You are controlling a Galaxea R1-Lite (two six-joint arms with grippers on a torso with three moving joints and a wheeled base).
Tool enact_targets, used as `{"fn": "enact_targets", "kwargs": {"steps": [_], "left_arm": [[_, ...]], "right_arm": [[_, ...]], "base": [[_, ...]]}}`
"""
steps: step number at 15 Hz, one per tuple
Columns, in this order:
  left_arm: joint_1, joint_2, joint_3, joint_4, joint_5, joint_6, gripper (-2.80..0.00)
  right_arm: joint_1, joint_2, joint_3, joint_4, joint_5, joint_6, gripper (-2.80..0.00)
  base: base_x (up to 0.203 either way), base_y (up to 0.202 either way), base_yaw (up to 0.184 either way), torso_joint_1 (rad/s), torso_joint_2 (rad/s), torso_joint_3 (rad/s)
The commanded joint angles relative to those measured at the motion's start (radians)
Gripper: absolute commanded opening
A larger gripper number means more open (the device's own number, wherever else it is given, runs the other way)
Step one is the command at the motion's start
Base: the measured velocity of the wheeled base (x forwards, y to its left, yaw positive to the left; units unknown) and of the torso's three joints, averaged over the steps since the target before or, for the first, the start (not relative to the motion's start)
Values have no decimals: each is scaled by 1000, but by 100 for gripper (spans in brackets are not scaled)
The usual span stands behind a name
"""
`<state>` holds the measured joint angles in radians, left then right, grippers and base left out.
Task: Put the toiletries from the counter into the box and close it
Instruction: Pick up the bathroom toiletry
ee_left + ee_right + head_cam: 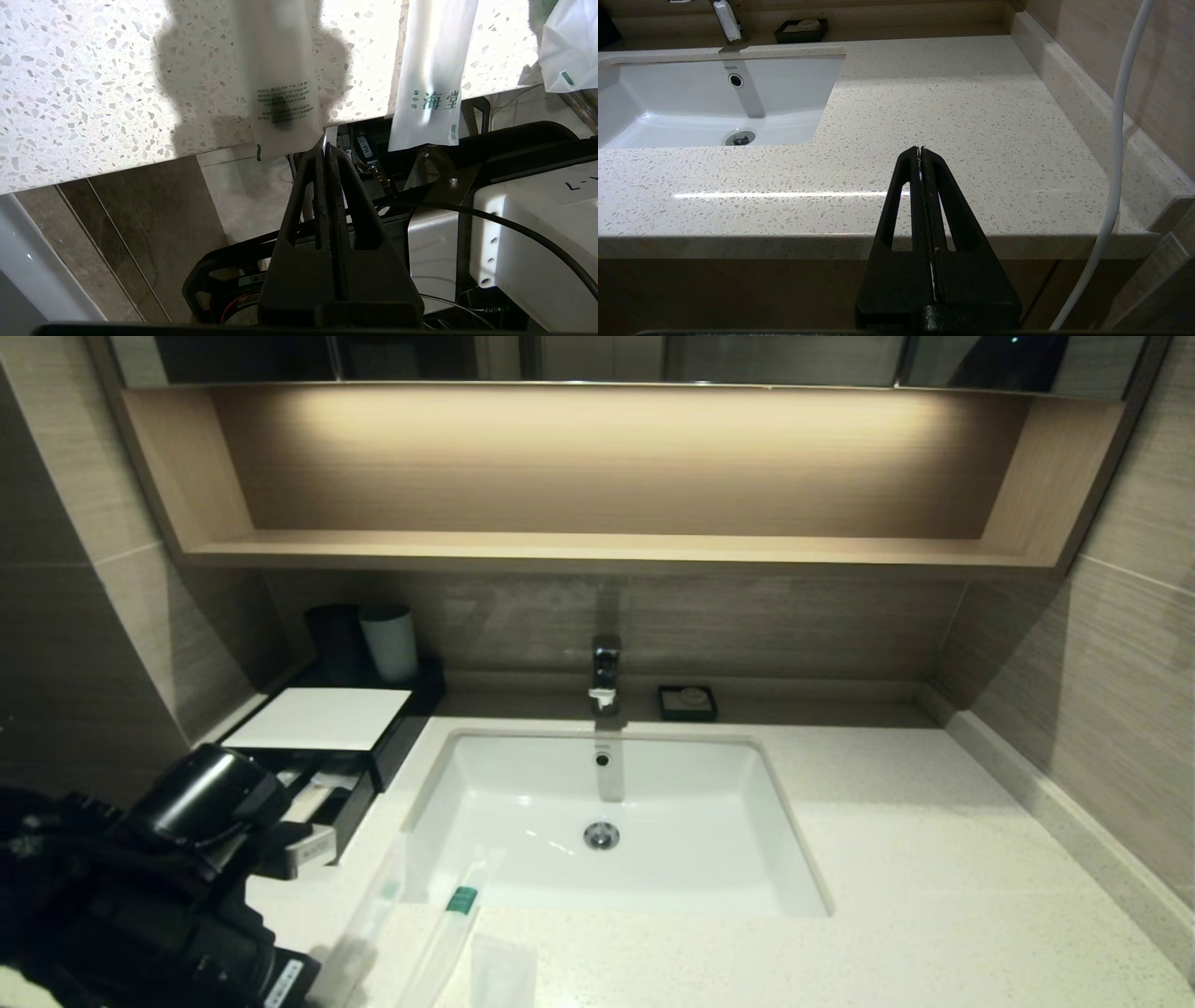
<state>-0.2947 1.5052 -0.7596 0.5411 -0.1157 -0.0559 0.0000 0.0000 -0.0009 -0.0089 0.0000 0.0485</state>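
Black and bulky, the robot's left arm filled the lower left corner of the head view, above the front edge of the cream-white speckled stone worktop (pixel 915 859). Only the left wrist view showed its left claw (pixel 325 145): both fingers pressed together, holding nothing, their tips just below the overhanging end of a slim frosted plastic sachet with dark print (pixel 280 84). A second slim sachet with green characters (pixel 432 79) also hung over the worktop edge beside it, and a small crinkly clear packet (pixel 567 51) was cut off at the frame's corner.

From the head view, the sachets lay near the front edge beside the white sunken basin (pixel 523 784), one showing a green-tipped item (pixel 460 899); the others were pale and hard to separate. At the back left sat the low black box with a white top panel (pixel 322 719), its front drawer (pixel 322 803) pulled open and partly hidden by the arm. Black and white cups (pixel 369 642) stood behind it.

The right wrist view showed the right claw (pixel 920 149) closed and empty, off the worktop's front edge, well apart from everything.
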Motion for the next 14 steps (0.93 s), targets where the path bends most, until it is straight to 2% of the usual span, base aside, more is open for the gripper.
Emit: {"fn": "enact_targets", "kwargs": {"steps": [1,11,12,14], "left_arm": [[0,20,-4,2,-2,-2,-280],[0,55,4,-41,3,-21,-280],[0,60,3,-41,8,-21,0],[2,63,3,-41,8,-22,0]], "right_arm": [[0,2,1,0,0,1,-280],[0,2,0,0,0,1,-280],[0,2,1,0,0,1,-280],[0,2,1,0,0,1,-280]], "base": [[0,0,0,0,0,0],[0,0,0,0,0,0],[0,0,0,0,0,0],[0,0,0,0,0,0]]}}
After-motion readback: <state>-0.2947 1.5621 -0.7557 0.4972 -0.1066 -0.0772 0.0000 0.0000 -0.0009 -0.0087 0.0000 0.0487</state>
